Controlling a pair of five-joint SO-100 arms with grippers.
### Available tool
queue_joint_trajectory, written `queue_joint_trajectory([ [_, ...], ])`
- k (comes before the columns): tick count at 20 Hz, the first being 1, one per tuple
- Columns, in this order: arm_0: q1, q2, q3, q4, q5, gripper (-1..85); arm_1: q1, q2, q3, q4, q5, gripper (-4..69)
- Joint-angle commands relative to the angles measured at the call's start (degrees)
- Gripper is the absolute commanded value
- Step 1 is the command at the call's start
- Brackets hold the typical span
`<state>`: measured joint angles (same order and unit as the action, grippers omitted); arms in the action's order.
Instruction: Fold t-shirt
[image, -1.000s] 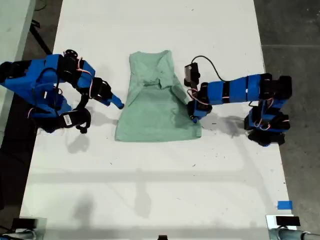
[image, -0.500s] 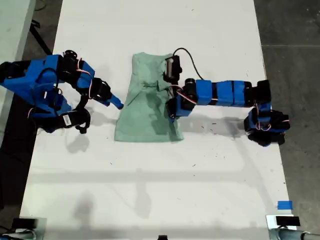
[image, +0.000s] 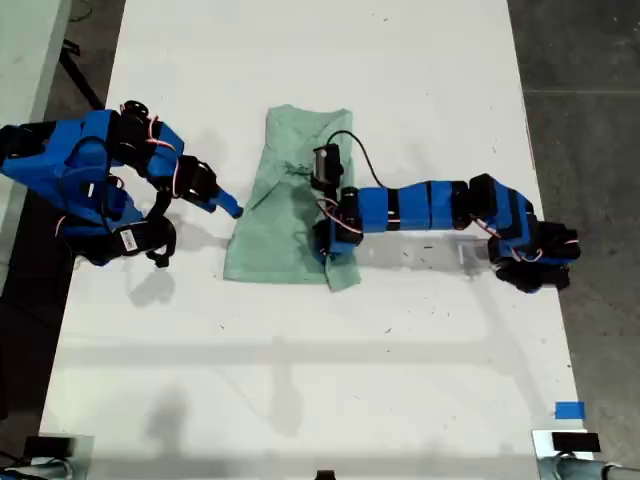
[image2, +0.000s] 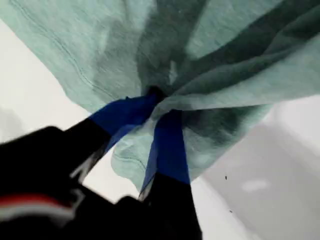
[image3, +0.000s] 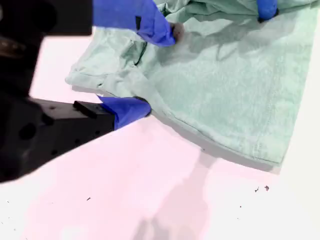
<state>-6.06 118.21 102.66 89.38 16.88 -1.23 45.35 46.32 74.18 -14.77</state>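
While my first gripper (image2: 159, 107) is clamped on the t-shirt (image: 285, 205) mid-table, dragging its edge across, a bunched pinch could slip and wreck the fold; my second gripper (image3: 147, 67) sits open beside it.

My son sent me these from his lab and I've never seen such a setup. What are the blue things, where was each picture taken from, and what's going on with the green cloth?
The blue things are two small robot arms on a white table. One picture looks down from overhead; the other two come from cameras mounted on each arm's claw. The green cloth is a t-shirt being folded. My first claw, on the arm reaching in from the overhead picture's right, is pinched shut on a bunch of the shirt; its own camera shows the fabric gathered between the blue fingers. My second claw, on the other arm, sits open at the shirt's edge, holding nothing.
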Motion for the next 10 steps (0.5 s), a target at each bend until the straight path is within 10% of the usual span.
queue_joint_trajectory([
  [1, 0.4, 3.2, 0.8, -1.0, -1.1, 23.2, 1.4, 4.5, -3.9, 0.3, -1.8, 30.8],
  [10, 4.0, 4.8, 7.4, -2.6, -6.6, 23.4, 6.2, 30.9, -0.1, 17.7, -8.0, 25.8],
])
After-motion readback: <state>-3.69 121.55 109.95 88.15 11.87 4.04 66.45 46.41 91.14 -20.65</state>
